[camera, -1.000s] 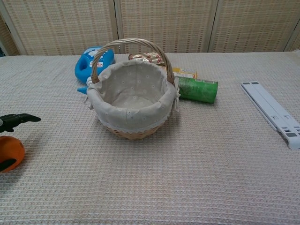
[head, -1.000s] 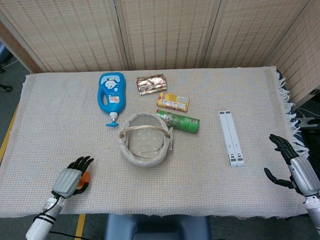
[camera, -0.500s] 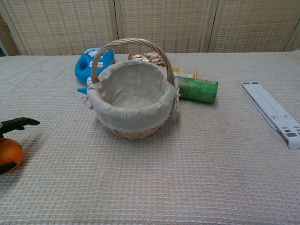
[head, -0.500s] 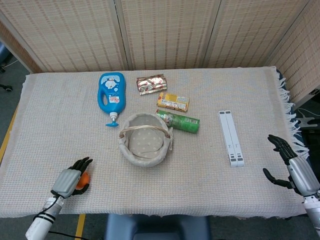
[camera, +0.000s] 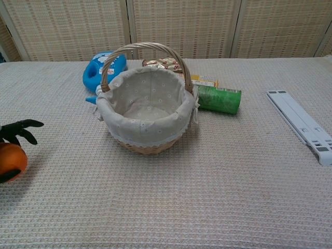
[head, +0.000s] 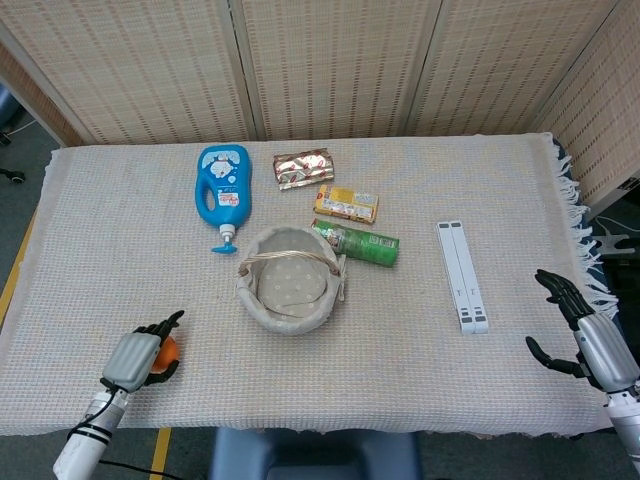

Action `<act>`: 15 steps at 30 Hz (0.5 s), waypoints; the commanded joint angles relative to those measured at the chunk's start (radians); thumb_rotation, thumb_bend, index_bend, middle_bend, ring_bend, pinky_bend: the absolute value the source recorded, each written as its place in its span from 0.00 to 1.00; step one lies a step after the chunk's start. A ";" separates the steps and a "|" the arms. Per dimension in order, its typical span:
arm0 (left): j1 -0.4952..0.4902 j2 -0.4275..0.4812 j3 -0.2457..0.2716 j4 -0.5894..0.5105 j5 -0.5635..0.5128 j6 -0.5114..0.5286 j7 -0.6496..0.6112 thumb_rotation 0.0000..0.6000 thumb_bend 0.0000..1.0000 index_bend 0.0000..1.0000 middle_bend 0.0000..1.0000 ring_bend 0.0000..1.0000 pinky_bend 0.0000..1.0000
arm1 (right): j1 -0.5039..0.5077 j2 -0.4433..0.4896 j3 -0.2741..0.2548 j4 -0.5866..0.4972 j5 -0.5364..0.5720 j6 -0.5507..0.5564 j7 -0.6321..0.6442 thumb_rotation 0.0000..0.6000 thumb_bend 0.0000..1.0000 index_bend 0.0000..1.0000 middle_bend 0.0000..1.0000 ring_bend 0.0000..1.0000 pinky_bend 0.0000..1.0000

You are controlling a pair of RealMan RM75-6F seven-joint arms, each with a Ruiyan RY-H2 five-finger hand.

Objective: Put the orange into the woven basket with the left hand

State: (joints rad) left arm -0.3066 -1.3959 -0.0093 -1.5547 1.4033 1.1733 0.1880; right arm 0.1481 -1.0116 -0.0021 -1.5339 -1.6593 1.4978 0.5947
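Note:
The orange (head: 167, 349) sits at the near left of the table, mostly hidden under my left hand (head: 135, 357). In the chest view the orange (camera: 10, 159) is at the left edge, with dark fingers (camera: 21, 127) curling over its top and the thumb under it; the hand grips it. The woven basket (head: 262, 305) with a pale dotted lining stands mid-table, well to the right of the orange; its handle arches over it in the chest view, above the basket's rim (camera: 148, 136). My right hand (head: 590, 340) hovers at the table's right edge, fingers spread, holding nothing.
Behind the basket lie a blue bottle (head: 223, 185), a foil snack pack (head: 303, 167), a yellow box (head: 346, 204) and a green can (head: 365, 243) touching the basket's far right side. A white folded stand (head: 462, 276) lies to the right. The cloth between orange and basket is bare.
The left hand's fingers have curled down around the orange. In the chest view the orange sits slightly higher than before. The right hand has barely moved.

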 commanded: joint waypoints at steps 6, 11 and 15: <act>-0.027 0.033 -0.117 -0.051 0.057 0.149 0.062 1.00 0.40 0.29 0.35 0.42 0.83 | 0.000 0.003 -0.002 0.002 -0.004 0.005 0.008 1.00 0.26 0.02 0.02 0.00 0.25; -0.072 0.038 -0.176 -0.066 0.022 0.132 0.114 1.00 0.43 0.43 0.46 0.52 0.87 | 0.001 0.004 -0.005 0.005 -0.009 0.004 0.014 1.00 0.26 0.02 0.02 0.00 0.24; -0.116 0.027 -0.214 -0.085 -0.007 0.100 0.116 1.00 0.43 0.45 0.51 0.55 0.89 | 0.003 0.004 -0.004 0.008 -0.008 0.004 0.016 1.00 0.26 0.02 0.02 0.00 0.24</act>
State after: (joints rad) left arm -0.4125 -1.3647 -0.2132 -1.6318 1.4052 1.2831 0.3026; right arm 0.1510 -1.0077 -0.0063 -1.5260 -1.6677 1.5017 0.6110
